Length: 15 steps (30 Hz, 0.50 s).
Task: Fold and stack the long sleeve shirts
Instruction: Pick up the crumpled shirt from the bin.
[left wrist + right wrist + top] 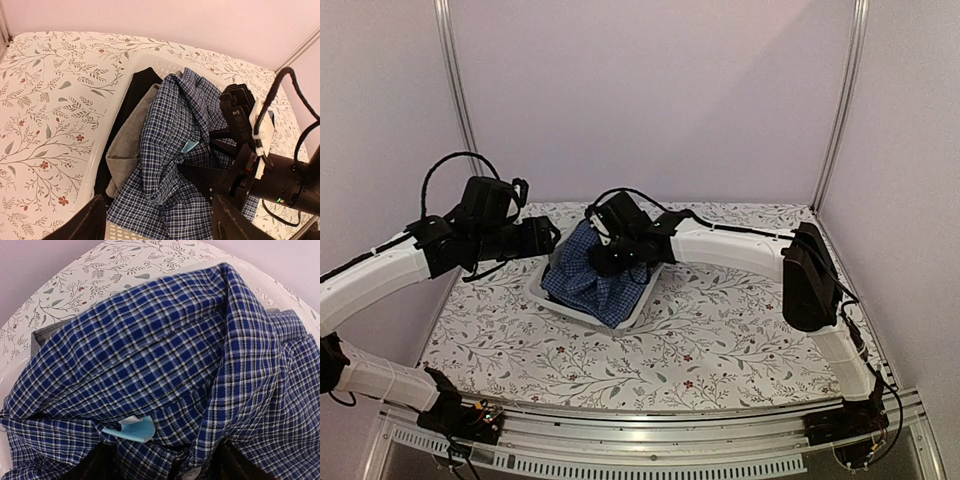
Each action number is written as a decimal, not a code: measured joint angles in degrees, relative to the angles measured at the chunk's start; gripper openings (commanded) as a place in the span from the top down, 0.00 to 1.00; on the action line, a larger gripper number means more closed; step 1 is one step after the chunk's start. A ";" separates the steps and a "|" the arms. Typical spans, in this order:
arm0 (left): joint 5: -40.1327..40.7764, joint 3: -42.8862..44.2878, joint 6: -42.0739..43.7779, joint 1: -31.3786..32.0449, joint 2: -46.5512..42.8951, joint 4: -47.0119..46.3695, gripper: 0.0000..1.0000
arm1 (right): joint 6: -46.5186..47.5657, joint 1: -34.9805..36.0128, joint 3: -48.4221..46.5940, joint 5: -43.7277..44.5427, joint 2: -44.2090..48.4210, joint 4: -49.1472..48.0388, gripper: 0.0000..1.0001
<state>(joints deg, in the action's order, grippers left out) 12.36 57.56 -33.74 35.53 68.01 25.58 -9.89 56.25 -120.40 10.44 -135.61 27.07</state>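
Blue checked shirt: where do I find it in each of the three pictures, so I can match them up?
Top external: the blue checked shirt lies at centre, heaped in the white basket.
Left wrist: middle, draped over the grey shirt.
Right wrist: fills nearly the whole picture.
Shared landmark: the white basket rim.

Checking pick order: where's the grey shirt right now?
Left wrist view: the grey shirt lies in the white basket, tucked under the picture-left side of the blue checked shirt, with a black cloth along its own left.
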 measured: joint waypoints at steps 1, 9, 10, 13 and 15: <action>0.11 0.07 0.02 -0.09 -0.15 0.09 0.29 | 0.07 0.04 -0.22 0.26 0.00 -0.07 0.66; -0.28 0.09 0.07 -0.33 0.07 0.46 0.34 | -0.76 0.00 2.73 1.95 4.46 -1.01 1.00; -0.44 0.09 0.02 -0.42 0.15 0.44 0.35 | -0.79 -0.02 3.98 2.16 6.08 -1.40 1.00; -1.29 0.07 0.07 -0.79 0.33 0.35 0.36 | -0.85 -0.07 7.65 2.84 11.45 -2.67 1.00; -1.62 0.07 0.07 -0.96 0.46 0.09 0.37 | -0.87 -0.20 10.49 3.26 16.24 -3.78 1.00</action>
<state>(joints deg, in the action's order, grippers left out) 10.74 57.63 -33.67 34.57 68.47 25.67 -10.76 56.05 -109.91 13.69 -119.37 23.29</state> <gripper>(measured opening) 0.643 0.029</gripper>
